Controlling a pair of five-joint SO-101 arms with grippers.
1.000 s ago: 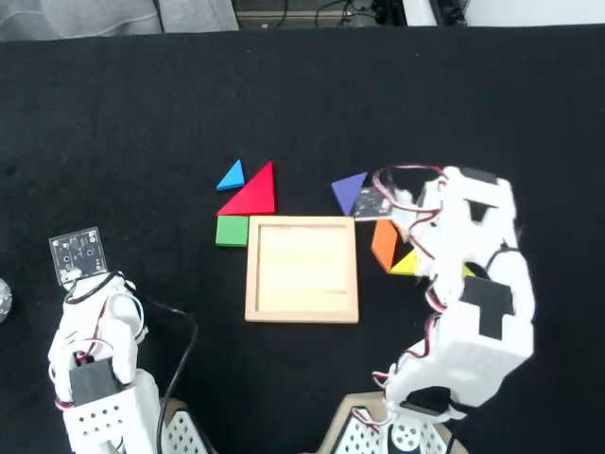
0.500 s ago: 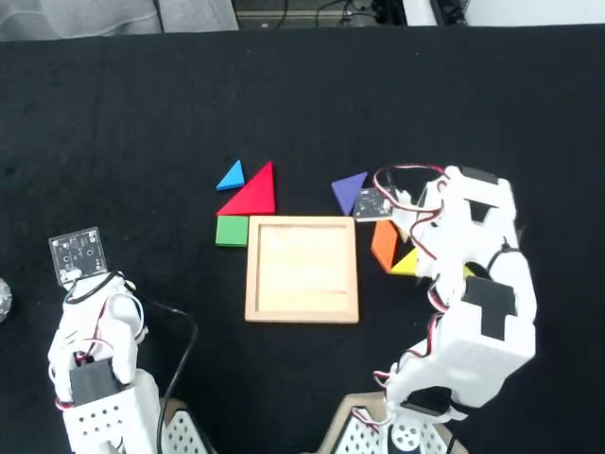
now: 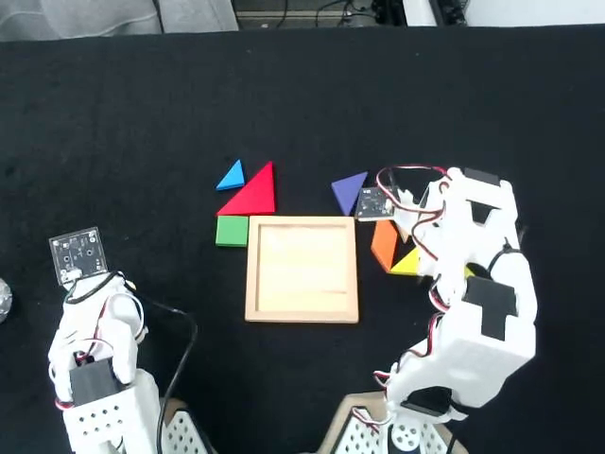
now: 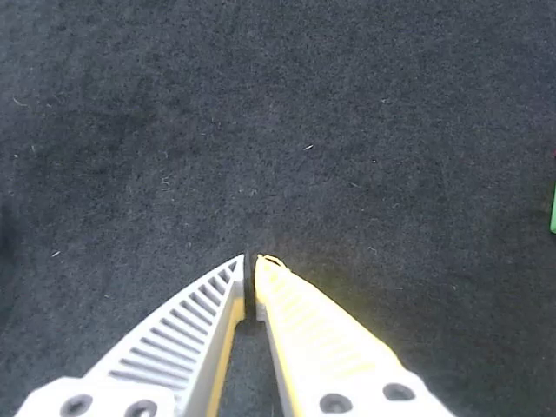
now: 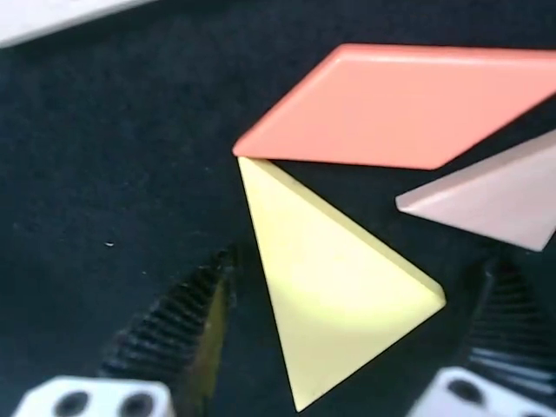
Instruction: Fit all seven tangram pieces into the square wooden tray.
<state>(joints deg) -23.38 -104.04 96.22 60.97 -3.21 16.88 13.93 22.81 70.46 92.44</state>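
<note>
The right claw [image 5: 352, 274], wide open and empty, is straddling the yellow triangle [image 5: 326, 291] right of the tray [image 3: 252, 274]. Closing on slanted edges is risking squirting it against the touching orange parallelogram [image 5: 400, 104].

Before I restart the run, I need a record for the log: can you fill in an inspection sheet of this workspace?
Surface: black cloth table, flat.
Job's things: wooden tray empty; blue triangle, red triangle and green square by its far-left corner; purple triangle, orange parallelogram, yellow triangle and pale piece to its right.
Clutter: small shiny object at the left edge.
Grippers: left gripper shut over bare cloth; right gripper open, straddling the yellow triangle.
Cables: black cable front-left; wires looped on the right arm.
Surroundings: grey items beyond the far edge.
</note>
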